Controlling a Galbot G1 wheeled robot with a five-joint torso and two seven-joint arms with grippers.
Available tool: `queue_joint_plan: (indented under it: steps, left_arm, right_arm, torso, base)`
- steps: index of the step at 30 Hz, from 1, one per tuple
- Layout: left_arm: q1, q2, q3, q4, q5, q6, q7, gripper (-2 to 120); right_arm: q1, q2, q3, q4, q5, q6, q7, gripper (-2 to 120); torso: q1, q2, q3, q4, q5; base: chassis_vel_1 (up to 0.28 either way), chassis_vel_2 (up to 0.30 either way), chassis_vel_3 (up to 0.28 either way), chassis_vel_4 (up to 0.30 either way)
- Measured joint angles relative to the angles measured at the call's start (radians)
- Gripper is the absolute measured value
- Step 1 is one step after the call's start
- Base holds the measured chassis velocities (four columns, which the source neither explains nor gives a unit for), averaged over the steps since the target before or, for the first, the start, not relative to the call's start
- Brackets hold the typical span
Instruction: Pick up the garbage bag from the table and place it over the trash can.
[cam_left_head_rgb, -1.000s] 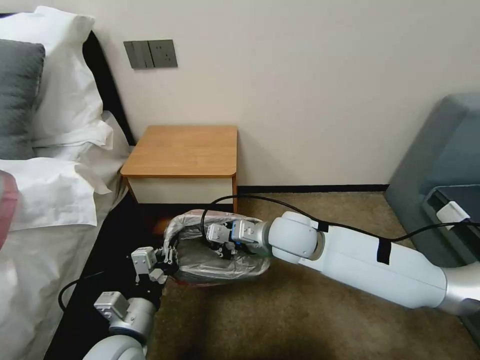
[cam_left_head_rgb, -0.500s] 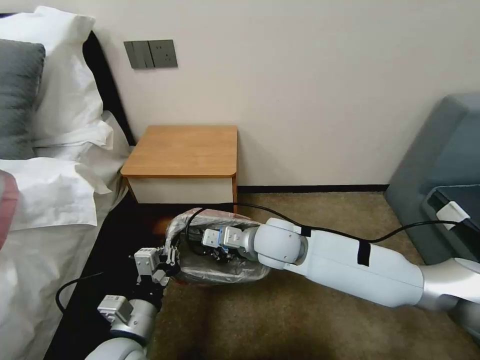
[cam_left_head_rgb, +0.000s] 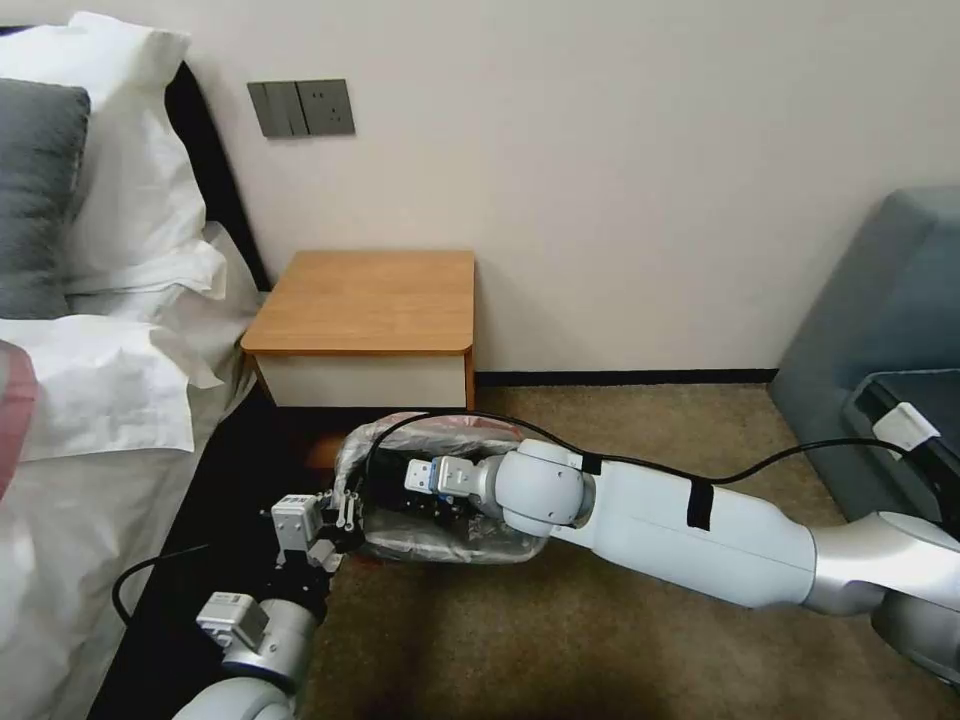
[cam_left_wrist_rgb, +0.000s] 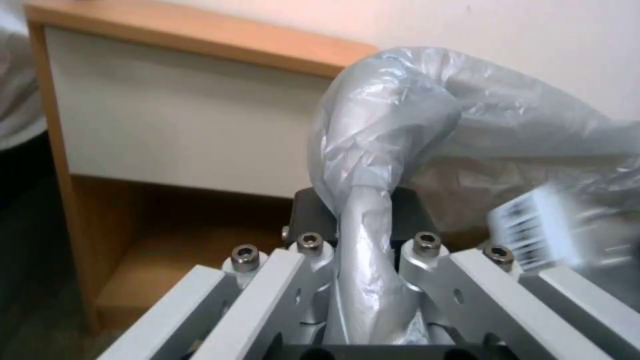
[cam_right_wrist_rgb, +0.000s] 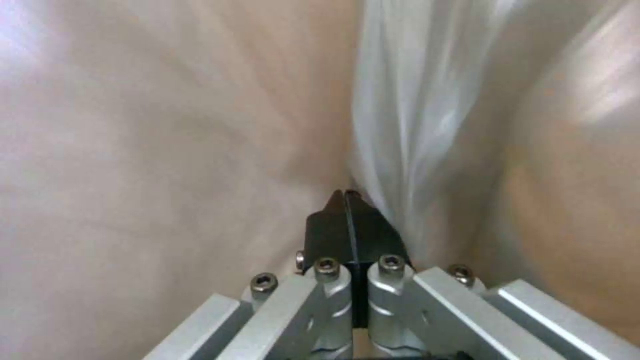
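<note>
Soft, even room light fills the head view, with a dim shadow pooling on the floor at 7 o'clock beside the bed (cam_left_head_rgb: 90, 440). Both wrist views are blurred, the garbage bag (cam_left_wrist_rgb: 400, 130) smeared at 3 o'clock and washed pale.

Garbage bag (cam_left_head_rgb: 440, 535): thin, crinkly, translucent grey plastic; lying draped over the bin's mouth at lower centre of the head view, a pinkish-red edge showing along its far side. In the left wrist view (cam_left_wrist_rgb: 400, 130), one twisted fold is running down from centre frame.
Trash can (cam_left_head_rgb: 455, 552): sitting on the carpet just in front of the nightstand, lower centre; almost wholly wrapped by the bag, colour and shape hard to tell.
Table (cam_left_head_rgb: 370, 300): light-brown wooden top with rounded corners, white drawer front, open shelf below; standing against the wall, centre-left.
</note>
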Motion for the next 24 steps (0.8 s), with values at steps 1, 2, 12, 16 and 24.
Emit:
queue_joint_plan:
  steps: [1,2,12,16,24]
  left_arm:
    - [-0.003,0.000,-0.002,0.007,-0.009,0.004,-0.004,8]
    - [-0.006,0.001,-0.005,0.015,-0.015,0.006,-0.007,8]
    - [-0.029,-0.002,-0.014,0.080,-0.101,0.027,-0.044,8]
    - [-0.033,0.000,-0.013,0.088,-0.170,0.057,-0.074,8]
    - [-0.014,0.020,0.022,0.073,-0.232,0.114,-0.124,8]
  right_arm:
    - [0.004,-0.011,0.003,0.024,0.020,0.000,0.008,0]
    - [0.008,-0.023,0.006,0.047,0.038,0.001,0.016,0]
    - [-0.011,-0.122,0.096,0.210,0.310,0.002,0.160,0]
    - [-0.088,-0.171,0.206,0.292,0.463,0.002,0.260,0]
    - [-0.471,-0.322,0.500,0.460,0.465,0.154,0.472,23]
  torso:
    - [0.000,0.000,0.000,0.0001,0.0000]
    - [0.000,0.000,0.000,0.0001,0.0000]
    - [0.000,0.000,0.000,0.0001,0.0000]
    - [0.000,0.000,0.000,0.0003,0.0001]
    - [0.000,0.000,0.000,-0.0003,0.0001]
  base:
    - [0.000,0.000,0.000,0.000]
    - [0.000,0.000,0.000,0.000]
    - [0.000,0.000,0.000,0.000]
    - [0.000,0.000,0.000,0.000]
    - [0.000,0.000,0.000,0.000]
